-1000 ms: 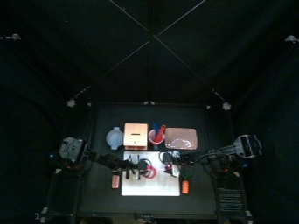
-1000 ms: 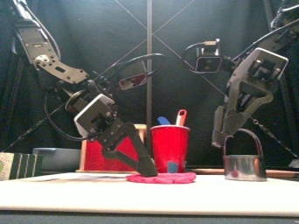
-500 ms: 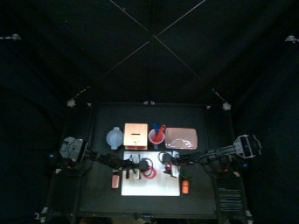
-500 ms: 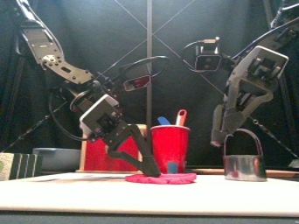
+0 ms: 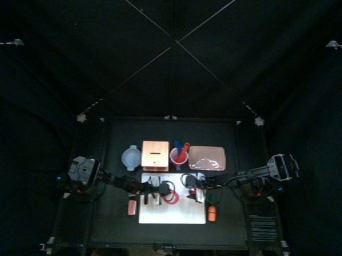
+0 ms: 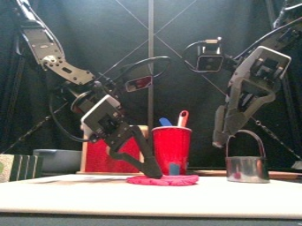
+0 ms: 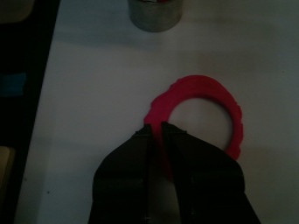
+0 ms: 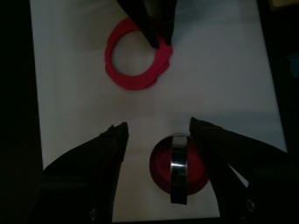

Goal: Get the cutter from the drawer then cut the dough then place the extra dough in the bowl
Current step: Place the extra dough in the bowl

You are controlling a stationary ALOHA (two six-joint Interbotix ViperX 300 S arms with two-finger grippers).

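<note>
Black curtains back the small table, where one white cutting board [image 5: 174, 215] carries one soft ring of red dough [image 7: 208, 109] and one round metal cutter [image 6: 246, 168] with a flat strap handle. The right wrist view shows red dough filling the cutter. The front and top views show one red cup [image 6: 172, 150] standing behind the ring. The left gripper [image 7: 159, 133] pinches the ring's rim, jaws nearly together. The right gripper [image 8: 158, 125] hangs spread wide above the cutter.
</note>
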